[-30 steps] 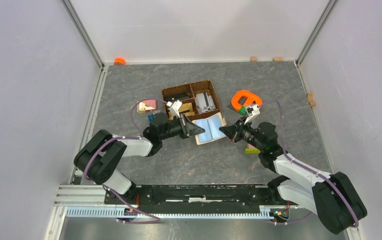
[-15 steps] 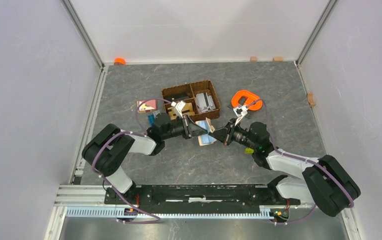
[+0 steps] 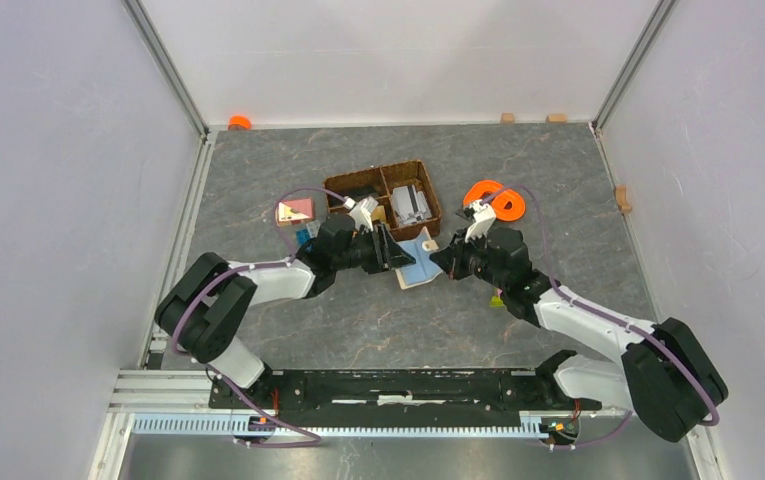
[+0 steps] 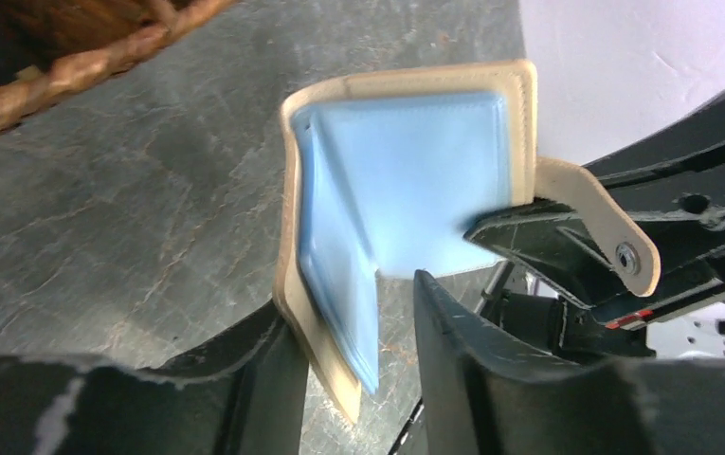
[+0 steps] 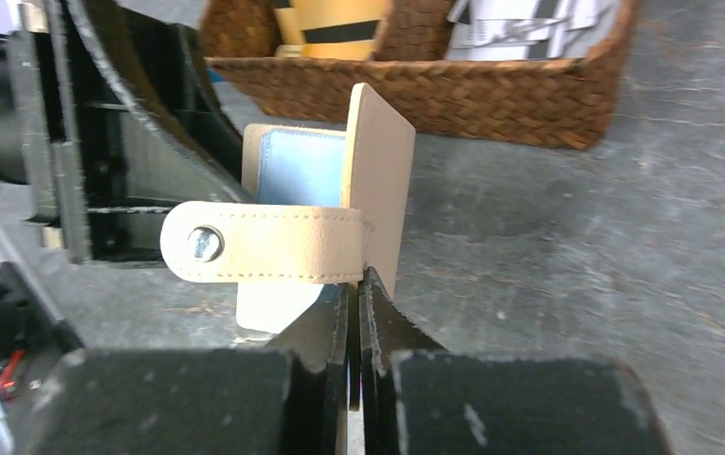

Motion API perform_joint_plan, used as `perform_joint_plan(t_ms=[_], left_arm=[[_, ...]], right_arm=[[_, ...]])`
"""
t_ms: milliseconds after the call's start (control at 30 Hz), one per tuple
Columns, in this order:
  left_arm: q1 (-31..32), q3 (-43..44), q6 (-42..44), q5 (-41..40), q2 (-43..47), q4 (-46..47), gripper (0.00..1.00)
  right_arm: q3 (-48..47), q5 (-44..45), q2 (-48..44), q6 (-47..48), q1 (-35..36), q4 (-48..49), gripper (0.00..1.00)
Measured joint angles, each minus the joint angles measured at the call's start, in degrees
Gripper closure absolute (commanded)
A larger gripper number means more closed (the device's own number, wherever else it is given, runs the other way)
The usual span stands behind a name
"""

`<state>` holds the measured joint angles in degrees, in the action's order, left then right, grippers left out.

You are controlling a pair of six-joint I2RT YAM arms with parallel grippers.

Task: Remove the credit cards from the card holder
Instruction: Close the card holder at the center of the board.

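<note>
The card holder [image 3: 417,264] is a beige folding wallet, pale blue inside, held half open between the two arms in front of the basket. My right gripper [image 5: 353,284] is shut on the lower edge of its upright beige flap [image 5: 378,161]; the snap tab [image 5: 263,244] sticks out to the left. My left gripper [image 4: 353,313] is open around the other flap [image 4: 339,313]: one finger rests against the beige outside, the other stands off the blue lining [image 4: 406,180]. No credit cards show; the pockets look flat and blurred.
A brown woven divided basket [image 3: 378,168] with small items stands just behind the holder. An orange ring-shaped thing [image 3: 506,200] lies behind the right wrist, a pink card-like piece [image 3: 295,211] to the basket's left, and a yellow-green piece [image 3: 498,300] under the right arm.
The right gripper came in from the right and closed on the holder's flap, lifting it upright. The left gripper's jaws, shut before, have opened.
</note>
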<state>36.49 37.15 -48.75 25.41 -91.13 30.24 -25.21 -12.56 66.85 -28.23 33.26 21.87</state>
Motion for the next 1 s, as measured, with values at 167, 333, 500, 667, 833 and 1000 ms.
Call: perform_joint_plan(t_ms=[167,333,500,667,833,1000], left_arm=[[0.0,1.4,3.1,-2.9,0.3,-6.8,0.42],[0.0,1.6,5.3,-5.4,1.2,-11.3,0.42],[0.0,0.9,6.5,-9.3,6.4,-13.0,0.40],[0.0,-0.3,7.1,-12.5,12.9,-13.0,0.42],[0.0,-1.7,7.8,-15.4,15.4,-13.4,0.47],[0.0,-1.8,8.5,-16.0,14.8,-14.3,0.53]], right_arm=[[-4.2,7.1,1.2,4.9,0.9,-8.7,0.90],[-9.0,12.7,8.1,8.3,3.8,-13.7,0.65],[-12.7,19.9,12.5,11.6,10.2,-18.7,0.53],[-14.5,20.2,14.1,13.4,13.3,-19.4,0.51],[-16.2,20.7,15.5,15.4,16.9,-20.7,0.40],[-21.2,20.3,21.5,16.3,18.1,-22.6,0.31]])
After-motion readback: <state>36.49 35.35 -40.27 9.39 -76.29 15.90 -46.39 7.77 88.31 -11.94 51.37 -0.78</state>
